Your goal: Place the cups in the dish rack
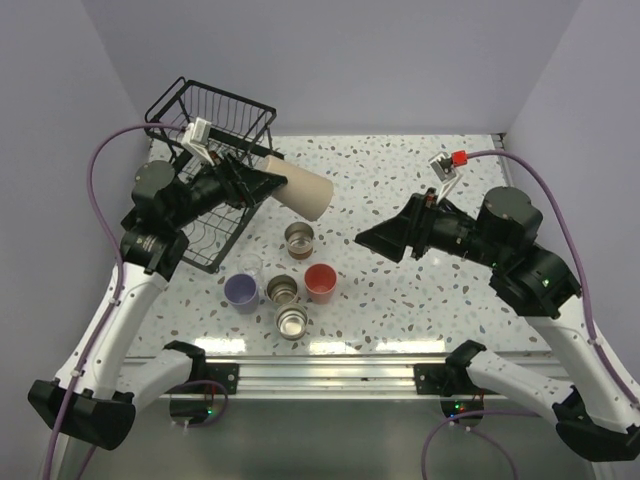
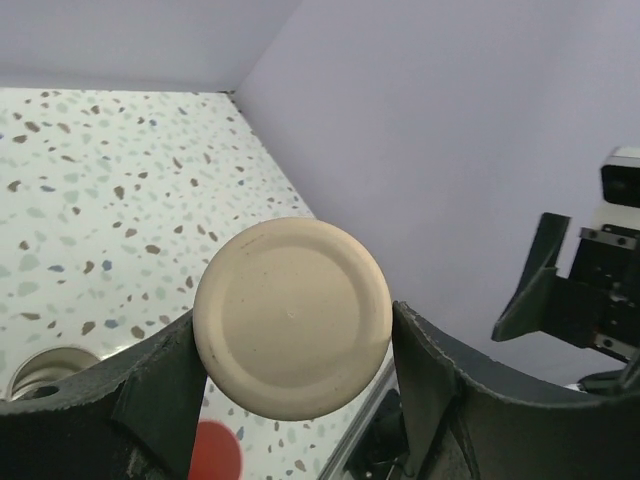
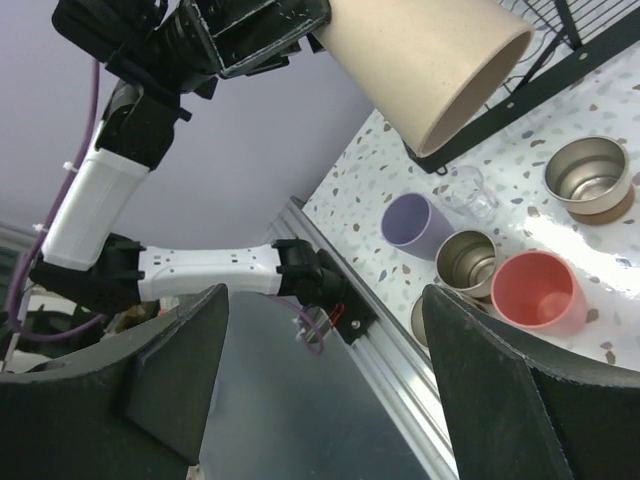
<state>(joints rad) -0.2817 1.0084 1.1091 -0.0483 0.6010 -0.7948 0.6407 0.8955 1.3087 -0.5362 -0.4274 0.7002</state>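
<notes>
My left gripper (image 1: 268, 182) is shut on the tan cup (image 1: 302, 191) and holds it on its side in the air, just right of the black wire dish rack (image 1: 212, 118). In the left wrist view the cup's base (image 2: 292, 315) sits between my fingers (image 2: 150, 395). On the table stand three steel cups (image 1: 299, 240) (image 1: 283, 290) (image 1: 293, 322), a red-pink cup (image 1: 320, 282), a lavender cup (image 1: 240, 292) and a clear glass (image 1: 249, 267). My right gripper (image 1: 375, 240) is open and empty, above the table right of the cups. In the right wrist view it (image 3: 325, 345) faces the tan cup's open mouth (image 3: 440, 65).
The rack stands at the table's far left corner, against the wall; part of it shows in the right wrist view (image 3: 585, 55). The left arm's base and the metal rail (image 3: 400, 350) run along the near edge. The right arm (image 2: 590, 290) shows in the left wrist view.
</notes>
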